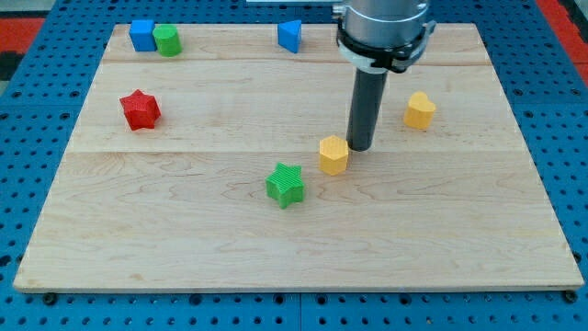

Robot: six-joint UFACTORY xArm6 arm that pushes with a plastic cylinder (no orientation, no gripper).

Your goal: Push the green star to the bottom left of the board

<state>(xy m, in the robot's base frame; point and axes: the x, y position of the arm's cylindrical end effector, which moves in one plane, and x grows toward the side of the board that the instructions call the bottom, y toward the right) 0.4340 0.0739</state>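
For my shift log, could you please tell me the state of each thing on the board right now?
my tip: down, beside the yellow block's right.
green star: flat, near centre, untouched.
yellow block: next to tip.
second yellow block: alone, right.
red star: alone, left.
blue block: touching green cylinder.
blue wedge: top edge.

A single camera looks down at a slant from beyond the wooden board's [294, 248] near edge, facing its far side. It sits close enough that the board almost fills the frame (blue pegboard [560, 110] borders it).
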